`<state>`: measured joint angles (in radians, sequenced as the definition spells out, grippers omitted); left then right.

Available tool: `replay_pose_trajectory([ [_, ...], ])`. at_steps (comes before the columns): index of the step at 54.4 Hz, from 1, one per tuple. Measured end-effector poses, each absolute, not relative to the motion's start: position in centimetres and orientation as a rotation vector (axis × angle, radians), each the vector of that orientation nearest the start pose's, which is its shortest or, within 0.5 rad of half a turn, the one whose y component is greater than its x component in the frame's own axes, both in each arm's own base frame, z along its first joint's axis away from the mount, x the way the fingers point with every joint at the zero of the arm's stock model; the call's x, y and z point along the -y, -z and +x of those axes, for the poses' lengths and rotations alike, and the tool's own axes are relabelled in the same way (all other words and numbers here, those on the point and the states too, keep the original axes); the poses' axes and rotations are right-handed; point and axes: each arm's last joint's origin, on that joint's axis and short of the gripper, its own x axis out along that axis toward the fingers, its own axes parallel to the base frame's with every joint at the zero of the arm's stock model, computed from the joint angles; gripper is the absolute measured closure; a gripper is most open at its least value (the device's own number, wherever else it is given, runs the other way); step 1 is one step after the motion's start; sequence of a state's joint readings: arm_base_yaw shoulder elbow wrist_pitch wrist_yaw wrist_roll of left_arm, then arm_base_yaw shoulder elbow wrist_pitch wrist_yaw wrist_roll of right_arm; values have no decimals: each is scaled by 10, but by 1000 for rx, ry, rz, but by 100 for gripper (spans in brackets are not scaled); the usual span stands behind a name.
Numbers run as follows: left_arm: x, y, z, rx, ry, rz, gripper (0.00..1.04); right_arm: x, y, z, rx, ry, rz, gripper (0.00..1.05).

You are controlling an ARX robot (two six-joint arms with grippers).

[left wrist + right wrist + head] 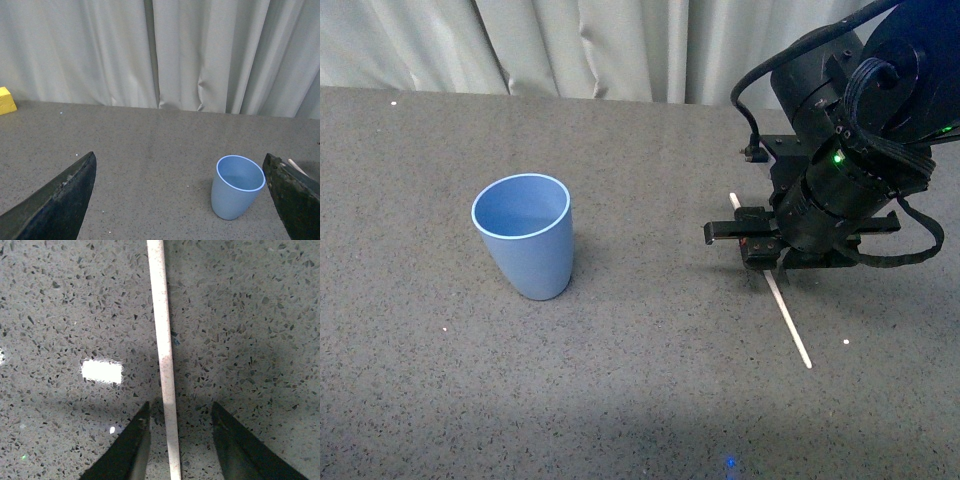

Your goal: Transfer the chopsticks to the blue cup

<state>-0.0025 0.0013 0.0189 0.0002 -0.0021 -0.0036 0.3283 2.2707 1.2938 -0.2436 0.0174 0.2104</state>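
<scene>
The chopstick (790,318) is a thin cream-white stick lying flat on the grey speckled table at the right. My right gripper (778,262) is low over its middle, open, pointing down. In the right wrist view the chopstick (164,355) runs between the two open fingertips (136,445), untouched by either. The blue cup (525,236) stands upright and empty at centre-left, well left of the chopstick. In the left wrist view the blue cup (236,186) sits ahead, close to one finger (295,197) of my open, empty left gripper (180,200).
The grey speckled table (640,400) runs back to a pale curtain (580,45). A yellow block (6,100) lies at the table's far edge in the left wrist view. Small bright light spots dot the tabletop.
</scene>
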Motion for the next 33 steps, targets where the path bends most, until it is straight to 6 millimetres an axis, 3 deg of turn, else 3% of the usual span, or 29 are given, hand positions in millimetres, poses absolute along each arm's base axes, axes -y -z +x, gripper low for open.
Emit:
replay_pose_trajectory([
  [4,0,-170,97,18,0,-4,7,-132,-45,389,-1228,-142,-28,86],
  [12,0,-170,97,18,0,-4,7,-130,-45,389,-1229,-144,-13,104],
  [26,0,-170,97,18,0,-4,7,-127,-54,381,-1132,-170,37,104],
  [33,0,-170,97,18,0,-4,7,-131,-85,372,-927,-248,71,104],
])
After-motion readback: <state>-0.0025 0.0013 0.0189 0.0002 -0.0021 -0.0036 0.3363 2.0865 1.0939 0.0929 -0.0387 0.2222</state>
